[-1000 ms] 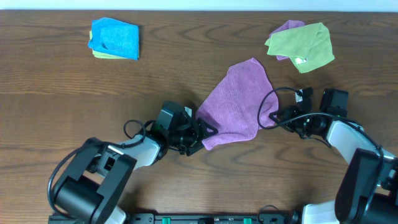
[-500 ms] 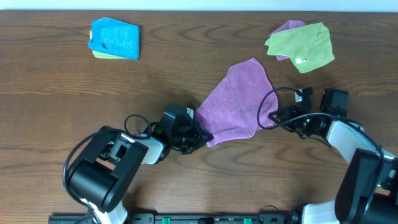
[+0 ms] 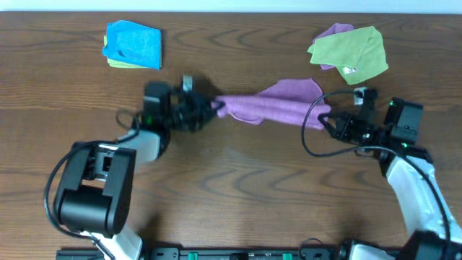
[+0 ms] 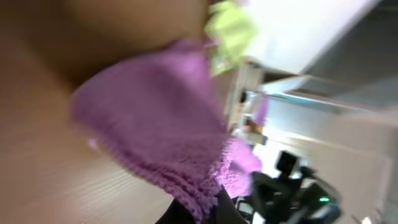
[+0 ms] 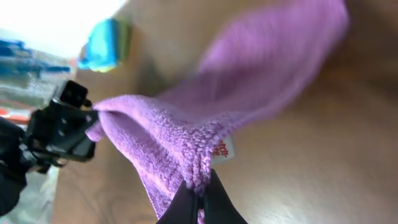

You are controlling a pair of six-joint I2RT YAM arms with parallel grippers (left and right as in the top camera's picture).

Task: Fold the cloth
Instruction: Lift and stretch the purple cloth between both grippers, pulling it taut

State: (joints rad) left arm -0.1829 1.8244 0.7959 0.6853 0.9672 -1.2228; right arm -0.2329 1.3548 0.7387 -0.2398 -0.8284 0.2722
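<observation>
The purple cloth (image 3: 274, 107) hangs in a bunched, stretched band between my two grippers above the table's middle. My left gripper (image 3: 215, 108) is shut on its left end, and my right gripper (image 3: 328, 123) is shut on its right end. In the left wrist view the cloth (image 4: 155, 118) spreads away from the dark fingers (image 4: 208, 208), which pinch a folded edge. The right wrist view shows the cloth (image 5: 249, 93) with its white tag, clamped between the fingertips of that gripper (image 5: 200, 199). Both wrist views are blurred by motion.
A folded blue cloth (image 3: 133, 45) lies on a yellow-green one at the far left. At the far right a green cloth (image 3: 350, 52) lies over another purple one (image 3: 333, 32). A black cable (image 3: 310, 130) loops by the right gripper. The wooden table (image 3: 238, 195) runs beneath.
The left gripper shut on the cloth's near-left corner and swung up and left with it. The cloth went from lying spread out to a raised, stretched band. The right gripper shifted slightly away, still gripping.
</observation>
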